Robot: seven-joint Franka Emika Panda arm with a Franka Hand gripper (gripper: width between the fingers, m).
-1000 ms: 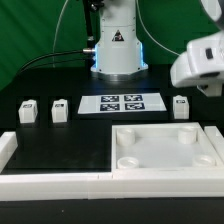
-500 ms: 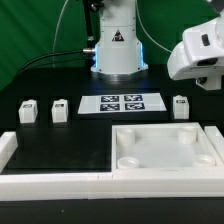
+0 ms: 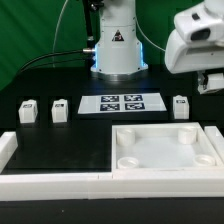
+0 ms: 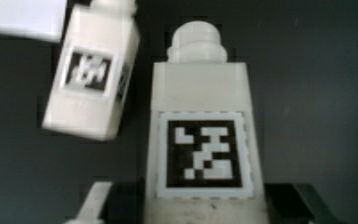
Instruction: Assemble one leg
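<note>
In the wrist view a white square leg with a black-and-white tag lies lengthwise between my dark fingers, its knobbed end pointing away. My gripper appears shut on it. A second tagged leg lies close beside it on the black table. In the exterior view my gripper hangs at the right edge, above and right of a leg lying flat; the held leg is not clear there. The large white tray-like part with round corner sockets lies at the front right.
Two more legs lie flat at the exterior view's left. The marker board lies in the middle. A white fence runs along the front left. The robot base stands at the back.
The arm's white wrist housing has risen and shifted slightly toward the exterior view's left. The parts on the table have not moved.
</note>
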